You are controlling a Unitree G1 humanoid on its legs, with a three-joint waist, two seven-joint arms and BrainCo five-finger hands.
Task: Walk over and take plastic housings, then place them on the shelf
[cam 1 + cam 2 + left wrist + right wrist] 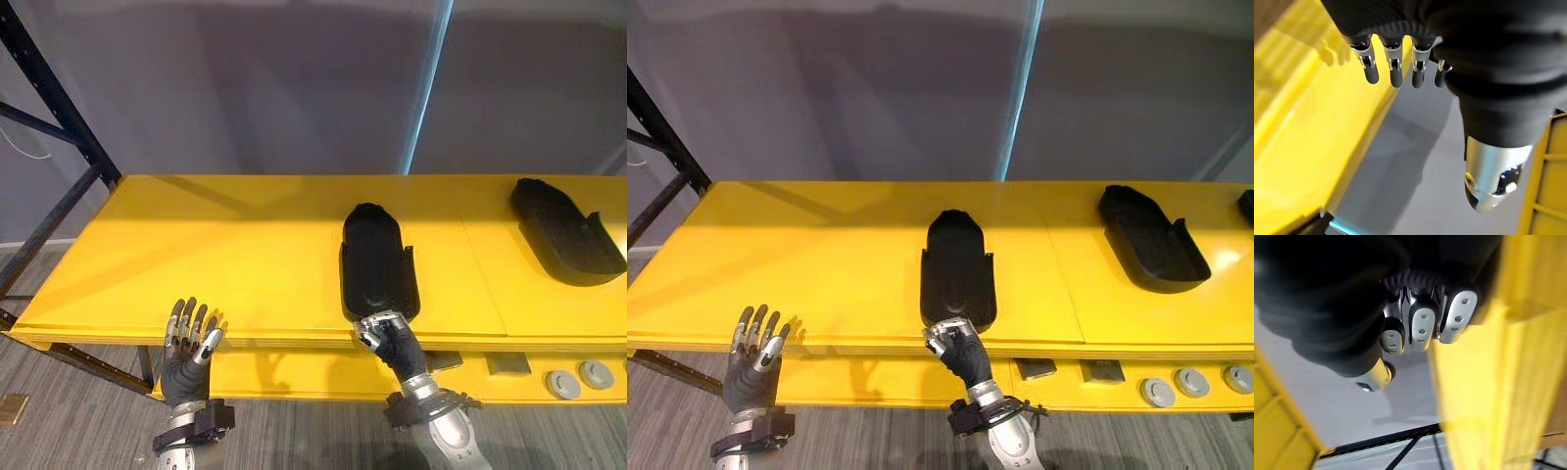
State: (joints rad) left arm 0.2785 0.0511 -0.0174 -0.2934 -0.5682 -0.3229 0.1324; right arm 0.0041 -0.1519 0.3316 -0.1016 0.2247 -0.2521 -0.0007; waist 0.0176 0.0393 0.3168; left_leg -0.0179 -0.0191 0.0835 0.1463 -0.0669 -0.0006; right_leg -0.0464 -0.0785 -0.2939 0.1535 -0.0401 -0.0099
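The left hand (pixel 186 364) and right hand (pixel 394 343) each wear a dark ribbed cover over back and wrist. Their fingers (pixel 1393 73) are silver with dark tips, and small dark dots mark the right hand's silver finger plates (pixel 1421 325). Behind each hand, a black cuff (pixel 201 423) meets a silver-grey forearm (pixel 453 441).

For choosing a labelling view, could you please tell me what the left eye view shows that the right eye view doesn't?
Left eye: more of the black rack, plus a tan piece on the floor. Right eye: a third grey disc and a corner of a third housing. Both: the yellow shelf, the right hand at the near end of the middle housing, another housing further right, the left hand open at the front edge.
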